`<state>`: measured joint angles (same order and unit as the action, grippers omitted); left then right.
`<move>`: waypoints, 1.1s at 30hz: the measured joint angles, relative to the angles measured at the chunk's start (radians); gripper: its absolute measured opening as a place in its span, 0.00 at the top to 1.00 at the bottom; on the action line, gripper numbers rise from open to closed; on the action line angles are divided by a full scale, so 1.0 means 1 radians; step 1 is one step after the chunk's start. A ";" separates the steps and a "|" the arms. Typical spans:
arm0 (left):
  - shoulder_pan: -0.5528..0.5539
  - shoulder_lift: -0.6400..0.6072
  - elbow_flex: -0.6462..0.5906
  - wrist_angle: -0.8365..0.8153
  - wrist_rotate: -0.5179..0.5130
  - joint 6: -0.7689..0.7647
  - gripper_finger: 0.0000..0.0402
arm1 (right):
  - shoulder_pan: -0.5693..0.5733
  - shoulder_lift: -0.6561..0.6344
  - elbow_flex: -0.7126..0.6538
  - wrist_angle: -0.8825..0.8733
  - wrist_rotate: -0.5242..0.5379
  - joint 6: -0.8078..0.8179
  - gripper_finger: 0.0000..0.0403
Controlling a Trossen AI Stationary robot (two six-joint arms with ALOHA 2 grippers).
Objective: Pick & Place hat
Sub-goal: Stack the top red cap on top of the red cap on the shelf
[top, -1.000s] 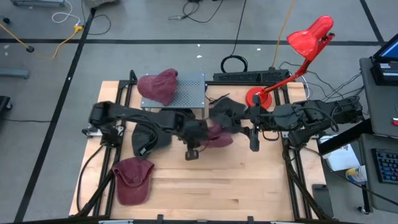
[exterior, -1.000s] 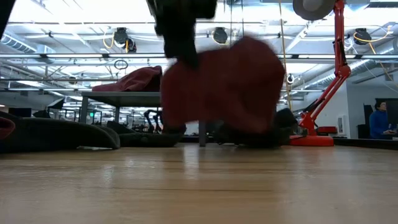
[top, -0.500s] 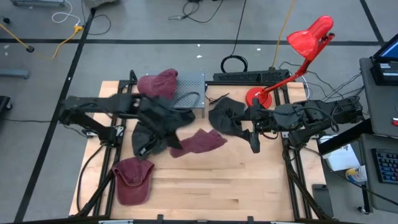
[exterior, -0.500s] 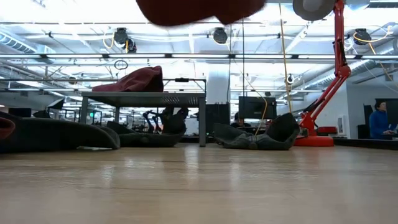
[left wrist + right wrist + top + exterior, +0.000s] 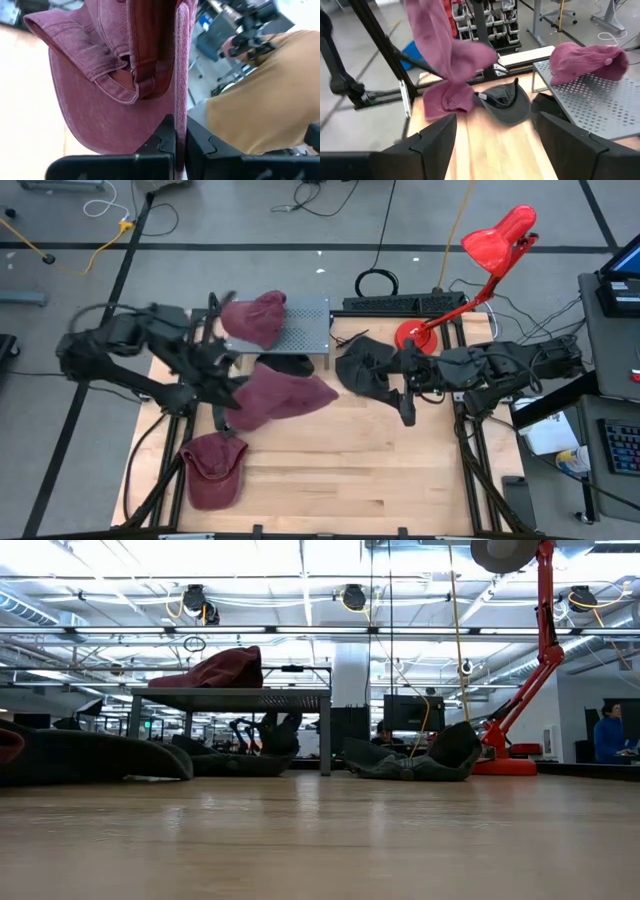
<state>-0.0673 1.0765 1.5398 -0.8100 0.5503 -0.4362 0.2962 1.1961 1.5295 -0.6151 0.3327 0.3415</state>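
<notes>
My left gripper (image 5: 228,392) is shut on a maroon hat (image 5: 285,395), which hangs in the air over the table's left middle; the same hat (image 5: 445,55) shows in the right wrist view. A second maroon hat (image 5: 255,318) rests on the grey perforated stand (image 5: 305,328) at the far side. A third maroon hat (image 5: 212,470) lies on the wood at the near left. My right gripper (image 5: 405,408) is at the table's right middle, open and holding nothing (image 5: 495,150). Neither gripper shows in the low view. My left gripper pinches a thin edge of the maroon hat's cloth (image 5: 179,107) between its two shut fingers, close beside the hat's back strap (image 5: 145,75). The hat is lifted clear of the table and extends out beyond the fingertips, slack.
A dark hat (image 5: 362,370) lies by my right gripper, and another dark hat (image 5: 290,365) sits at the stand's foot. A red desk lamp (image 5: 495,240) has its base (image 5: 412,338) at the far right. Bare wood (image 5: 360,480) spans the near side.
My left gripper has drawn back toward the table's left edge and risen, carrying the maroon hat with it. The hat has gone from the table's middle, near my right gripper, to the left middle. It has risen out of the low view.
</notes>
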 joint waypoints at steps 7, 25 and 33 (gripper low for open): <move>0.000 -0.097 0.000 0.093 0.003 -0.015 0.98 | -0.001 0.037 0.001 0.111 0.000 0.002 0.34; 0.002 -0.072 0.001 0.468 0.027 0.202 0.98 | -0.037 0.145 0.000 0.631 -0.076 -0.145 0.34; 0.068 0.065 0.001 0.676 0.148 0.196 0.98 | -0.103 0.144 0.000 0.747 -0.273 -0.109 0.34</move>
<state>0.0008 1.1419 1.5410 -0.1340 0.6979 -0.2406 0.1930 1.3399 1.5299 0.1319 0.0602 0.2325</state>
